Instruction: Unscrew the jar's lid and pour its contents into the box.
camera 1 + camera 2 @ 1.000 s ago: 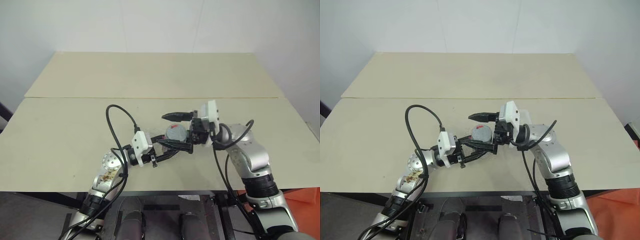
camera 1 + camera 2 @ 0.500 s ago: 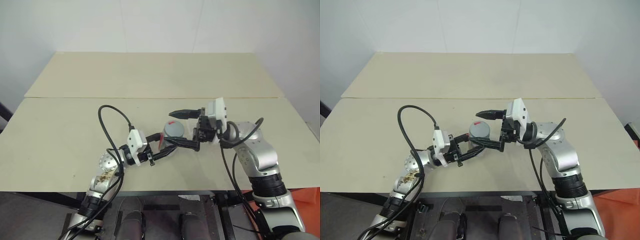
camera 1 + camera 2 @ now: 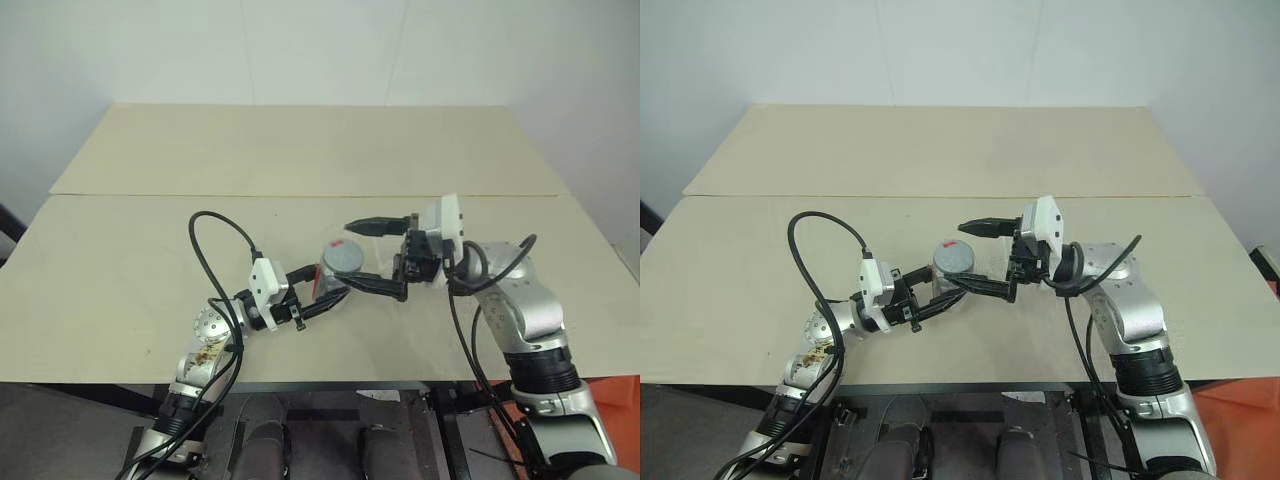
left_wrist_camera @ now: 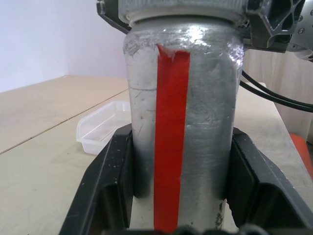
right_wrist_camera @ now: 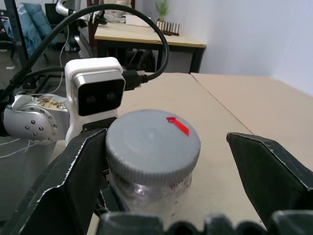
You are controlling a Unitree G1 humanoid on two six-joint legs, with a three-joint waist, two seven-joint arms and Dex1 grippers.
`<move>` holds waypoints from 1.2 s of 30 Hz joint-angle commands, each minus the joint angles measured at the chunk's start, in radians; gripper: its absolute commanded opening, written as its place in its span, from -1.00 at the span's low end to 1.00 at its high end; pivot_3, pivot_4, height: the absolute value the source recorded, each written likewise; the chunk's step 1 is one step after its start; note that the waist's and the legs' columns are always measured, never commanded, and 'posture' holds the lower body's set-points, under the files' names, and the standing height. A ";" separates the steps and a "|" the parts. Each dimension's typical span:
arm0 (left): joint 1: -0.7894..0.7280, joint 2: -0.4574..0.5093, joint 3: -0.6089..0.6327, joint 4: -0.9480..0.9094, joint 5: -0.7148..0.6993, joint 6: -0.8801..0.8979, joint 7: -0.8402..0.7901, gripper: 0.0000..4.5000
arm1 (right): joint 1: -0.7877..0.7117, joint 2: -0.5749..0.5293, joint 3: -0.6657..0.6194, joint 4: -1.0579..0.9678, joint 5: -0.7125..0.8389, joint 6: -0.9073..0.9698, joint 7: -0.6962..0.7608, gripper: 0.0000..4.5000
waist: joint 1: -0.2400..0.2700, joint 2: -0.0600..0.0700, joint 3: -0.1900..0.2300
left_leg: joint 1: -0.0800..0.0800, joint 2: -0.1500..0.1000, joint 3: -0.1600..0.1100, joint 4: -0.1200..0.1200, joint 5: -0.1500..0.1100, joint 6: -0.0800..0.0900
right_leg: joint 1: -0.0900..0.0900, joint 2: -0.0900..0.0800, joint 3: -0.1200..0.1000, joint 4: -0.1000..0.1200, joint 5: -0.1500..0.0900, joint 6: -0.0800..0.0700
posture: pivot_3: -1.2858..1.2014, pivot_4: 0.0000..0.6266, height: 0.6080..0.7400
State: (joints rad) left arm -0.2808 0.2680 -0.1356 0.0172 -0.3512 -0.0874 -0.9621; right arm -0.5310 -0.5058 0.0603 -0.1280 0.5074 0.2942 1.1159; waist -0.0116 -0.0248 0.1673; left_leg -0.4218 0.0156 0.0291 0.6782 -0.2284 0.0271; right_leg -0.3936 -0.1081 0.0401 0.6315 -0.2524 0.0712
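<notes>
Grey lid [image 3: 346, 257] sits on the jar [image 4: 182, 122] at frame centre, clamped by the left gripper [image 3: 325, 290]. The right gripper [image 3: 378, 255], jaws spread, is still around the lid; unscrewing seems unfinished. The box [image 4: 101, 127] waits nearby.

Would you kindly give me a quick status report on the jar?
Left gripper shut on jar. Right gripper open, fingers either side of the lid, not gripping. Lid on. Box beyond, right gripper in the way over it.
</notes>
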 commanded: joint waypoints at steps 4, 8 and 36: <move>-0.019 -0.013 -0.003 -0.016 -0.002 -0.021 0.003 -0.05 | 0.002 -0.006 -0.007 -0.062 0.067 0.072 0.008 0.98 | 0.000 0.000 0.000 | 0.000 0.000 0.000 0.000 0.000 0.000 | 0.000 0.000 0.000 0.000 0.000 0.000 | 0.03 -0.52 1.00; -0.023 -0.019 -0.009 -0.013 0.003 -0.022 0.004 -0.05 | -0.009 0.025 0.008 -0.068 0.059 0.079 -0.022 0.98 | 0.000 0.000 0.000 | 0.000 0.000 0.000 0.000 0.000 0.000 | 0.000 0.000 0.000 0.000 0.000 0.000 | 0.03 -0.52 1.00; -0.023 -0.020 -0.017 -0.002 0.010 -0.022 0.002 -0.05 | 0.004 0.068 -0.013 -0.079 0.043 0.007 -0.051 0.31 | 0.000 0.000 0.000 | 0.000 0.000 0.000 0.000 0.000 0.000 | 0.000 0.000 0.000 0.000 0.000 0.000 | 0.03 -0.52 1.00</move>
State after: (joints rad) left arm -0.2969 0.2492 -0.1508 0.0246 -0.3396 -0.0887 -0.9544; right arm -0.5213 -0.4404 0.0715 -0.1691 0.5341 0.3328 1.0683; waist -0.0118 -0.0248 0.1673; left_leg -0.4218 0.0156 0.0290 0.6782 -0.2284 0.0271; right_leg -0.3936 -0.1081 0.0400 0.6316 -0.2524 0.0712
